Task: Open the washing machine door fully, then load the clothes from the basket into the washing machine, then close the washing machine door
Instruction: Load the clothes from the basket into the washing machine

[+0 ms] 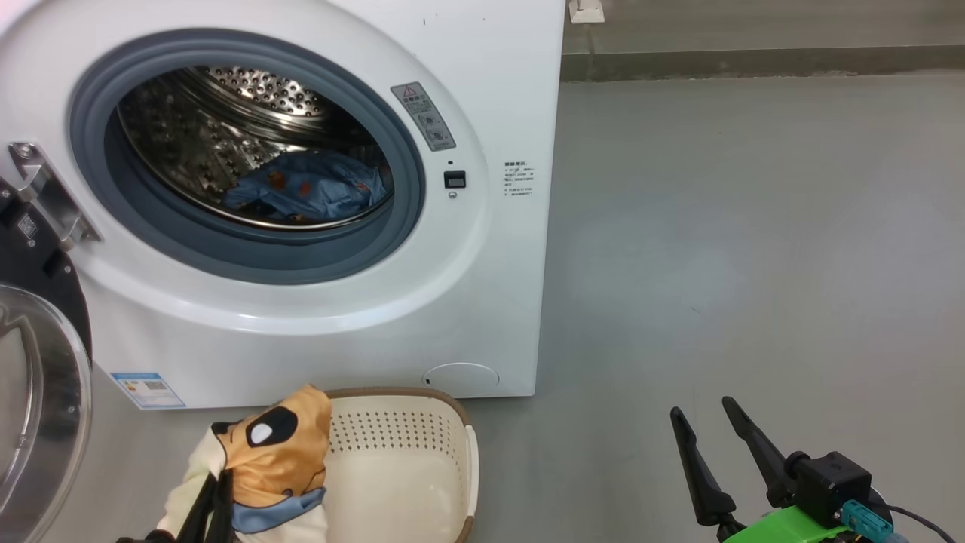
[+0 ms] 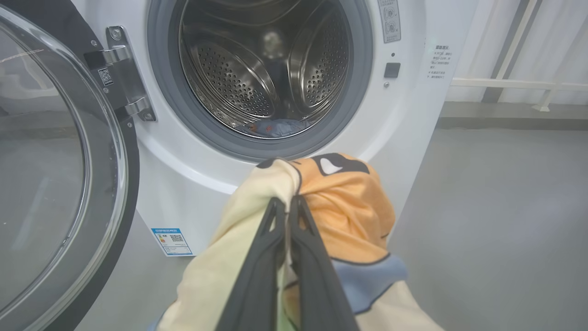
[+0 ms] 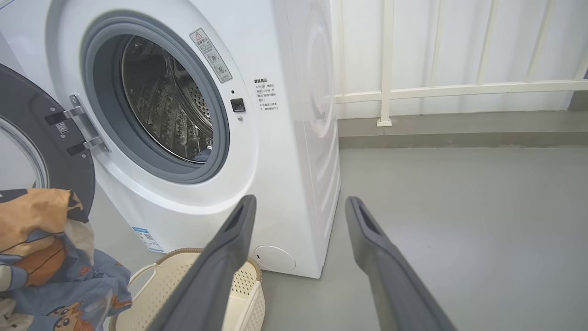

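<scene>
The washing machine (image 1: 482,286) stands with its door (image 1: 34,392) swung open to the left. A light blue cloth with orange prints (image 1: 309,188) lies in the steel drum (image 2: 229,73). My left gripper (image 2: 287,202) is shut on a cream cloth with an orange patch and black markings (image 1: 275,452), held above the left end of the basket (image 1: 407,452) and in front of the machine's lower panel. In the right wrist view, blue cartoon-print fabric (image 3: 69,294) hangs in the same bundle. My right gripper (image 1: 701,407) is open over the floor, to the right of the basket.
The open door's black rim and glass bowl (image 2: 55,184) stand close on the left of the held cloth. Bare grey floor (image 1: 754,264) stretches to the right of the machine. A white railing (image 3: 413,89) and a low kerb (image 1: 754,64) run along the back.
</scene>
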`<state>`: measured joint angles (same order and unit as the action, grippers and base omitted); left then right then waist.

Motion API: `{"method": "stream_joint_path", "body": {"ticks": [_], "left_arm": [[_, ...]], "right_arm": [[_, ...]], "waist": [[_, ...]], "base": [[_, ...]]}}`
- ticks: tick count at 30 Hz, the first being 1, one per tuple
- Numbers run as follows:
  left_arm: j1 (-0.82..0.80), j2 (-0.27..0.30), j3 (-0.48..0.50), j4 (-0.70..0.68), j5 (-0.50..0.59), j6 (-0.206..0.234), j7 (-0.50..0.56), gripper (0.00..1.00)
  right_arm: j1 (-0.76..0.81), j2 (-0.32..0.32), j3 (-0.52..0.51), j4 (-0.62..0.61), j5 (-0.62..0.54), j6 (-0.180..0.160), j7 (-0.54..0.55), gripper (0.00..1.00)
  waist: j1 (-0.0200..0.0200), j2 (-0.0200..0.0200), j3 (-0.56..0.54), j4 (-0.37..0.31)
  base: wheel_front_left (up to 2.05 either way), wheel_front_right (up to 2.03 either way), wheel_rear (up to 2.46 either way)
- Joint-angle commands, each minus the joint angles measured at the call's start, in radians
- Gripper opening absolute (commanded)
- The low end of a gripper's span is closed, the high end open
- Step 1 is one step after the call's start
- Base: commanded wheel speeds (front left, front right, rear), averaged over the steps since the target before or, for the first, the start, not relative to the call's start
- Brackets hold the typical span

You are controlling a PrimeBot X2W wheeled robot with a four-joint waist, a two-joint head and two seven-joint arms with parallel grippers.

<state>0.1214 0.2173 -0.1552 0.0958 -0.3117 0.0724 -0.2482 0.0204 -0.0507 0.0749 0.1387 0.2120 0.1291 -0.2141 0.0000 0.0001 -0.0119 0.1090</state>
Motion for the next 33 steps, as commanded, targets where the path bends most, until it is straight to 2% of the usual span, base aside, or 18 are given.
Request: {"method": "stream_joint_path", "body": {"ticks": [1,14,21,27,33], "left_arm": [[-0.025,0.006,0.049,-0.032,0.014,-0.009,-0.014,0.0],[-0.092,-0.051,0.146,-0.047,0.02,-0.11,-0.014,0.0],[-0.227,-0.066,0.192,-0.011,0.009,-0.15,-0.014,0.0],[-0.388,-0.048,0.24,0.049,-0.012,-0.165,-0.014,0.0],[-0.579,0.011,0.275,0.131,-0.024,-0.173,-0.014,0.0]], "right_arm": [[-0.016,0.0,0.024,-0.024,0.003,0.002,-0.01,1.0],[-0.043,0.0,0.033,-0.037,-0.014,0.002,0.001,1.0],[-0.077,0.0,0.034,-0.062,-0.041,0.002,0.018,1.0],[-0.106,0.0,0.036,-0.077,-0.055,0.002,0.021,1.0],[-0.139,0.0,0.043,-0.082,-0.055,0.002,0.012,1.0]], "waist": [[0.0,-0.0001,0.002,-0.002],[0.0,-0.0001,0.08,-0.026],[0.0,-0.0001,0.188,-0.061],[0.0,-0.0001,0.286,-0.098],[0.0,-0.0001,0.386,-0.149]], "base": [[0.0,0.0,0.0],[0.0,0.0,0.0],[0.0,0.0,0.0],[0.0,0.0,0.0],[0.0,0.0,0.0]]}}
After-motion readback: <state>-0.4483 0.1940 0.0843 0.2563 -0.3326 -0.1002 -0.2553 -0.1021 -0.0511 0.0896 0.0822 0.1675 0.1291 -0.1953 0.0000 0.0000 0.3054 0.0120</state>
